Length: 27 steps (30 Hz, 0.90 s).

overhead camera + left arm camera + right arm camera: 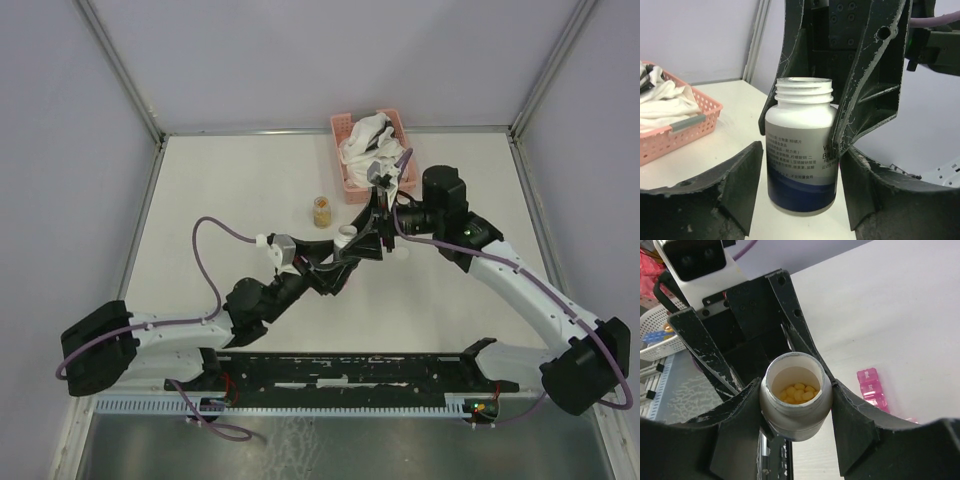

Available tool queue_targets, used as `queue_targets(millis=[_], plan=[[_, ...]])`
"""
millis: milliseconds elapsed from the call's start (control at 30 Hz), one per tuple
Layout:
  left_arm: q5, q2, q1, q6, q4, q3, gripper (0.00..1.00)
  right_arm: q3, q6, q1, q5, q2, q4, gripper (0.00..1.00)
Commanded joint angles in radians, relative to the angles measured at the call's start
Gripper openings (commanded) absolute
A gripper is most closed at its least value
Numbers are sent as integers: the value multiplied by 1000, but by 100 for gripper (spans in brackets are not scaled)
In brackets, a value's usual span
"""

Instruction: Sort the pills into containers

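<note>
Bottle: the white pill bottle [799, 150] is upright with its cap off and its threaded mouth facing up. You can look straight down onto the yellow pills [797, 391] at the bottom. Its base is well off the table [230, 180].
Right gripper: your right gripper [796, 402] reaches in from the side and is clamped on the bottle, with a finger pressed to each side just below the neck.
Left gripper: your left gripper [801, 195] sits low around the bottle's lower body with its jaws apart. A thin gap shows on one side, so it does not look to be carrying the bottle.
Pill box: the pink pill box [871, 389] lies flat on the table just beside one right finger. Its far end is hidden behind that finger.
Key relation: the bottle's long axis is vertical, while the strip's runs obliquely along the table. It lies off to one side of the mouth, not beneath it. Your right arm is the nearer one.
Next move, as a judgement: carry the mouth over one compartment, then tip toward the strip.
Risk: tilt too fast and several pills may tumble out at once.
Bystanders: the pink basket [695, 122] of white cloths [662, 102] and a small amber jar [322, 212] stand well apart.
</note>
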Motion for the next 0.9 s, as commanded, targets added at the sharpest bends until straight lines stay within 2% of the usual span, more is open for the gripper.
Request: queue_targets(millis=[0, 133, 333, 500, 867], plan=[[7, -95, -1, -30, -170, 4, 72, 76, -207, -4, -23, -27, -172, 11], [36, -136, 3, -17, -279, 26, 73, 86, -235, -3, -39, -29, -200, 11], [78, -111, 3, -24, -286, 43, 75, 82, -196, -1, -71, -27, -172, 11], [93, -56, 3, -46, -197, 42, 76, 62, -156, 1, -82, -24, -121, 11], [30, -12, 4, -81, 32, 7, 76, 20, -112, 9, -76, -23, -51, 12]])
